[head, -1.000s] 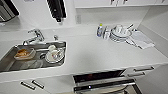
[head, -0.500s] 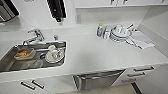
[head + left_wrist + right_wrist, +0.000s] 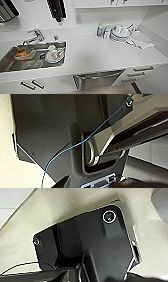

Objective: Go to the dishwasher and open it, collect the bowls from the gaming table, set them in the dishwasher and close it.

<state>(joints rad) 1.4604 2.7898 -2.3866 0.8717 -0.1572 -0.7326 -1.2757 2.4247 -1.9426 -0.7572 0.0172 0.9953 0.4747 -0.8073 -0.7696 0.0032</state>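
Claw state can't be told for either arm from the wrist views. Nearest, the dishwasher (image 3: 98, 79) sits under the white counter (image 3: 100, 55), w/ its steel front & bar handle showing. Farther back: sink (image 3: 10, 58) w/ dishes, then stacked plates (image 3: 120, 33) by the wall.

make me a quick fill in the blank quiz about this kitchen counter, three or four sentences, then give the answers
1. The dishwasher sits below the white ____.
2. The faucet stands behind the steel ____ that holds dirty dishes.
3. The stack of white plates stands on the countertop, to the ____ of the sink in the head view.
4. The blue bottle has a ____ cap.

Missing words: countertop; sink; right; yellow
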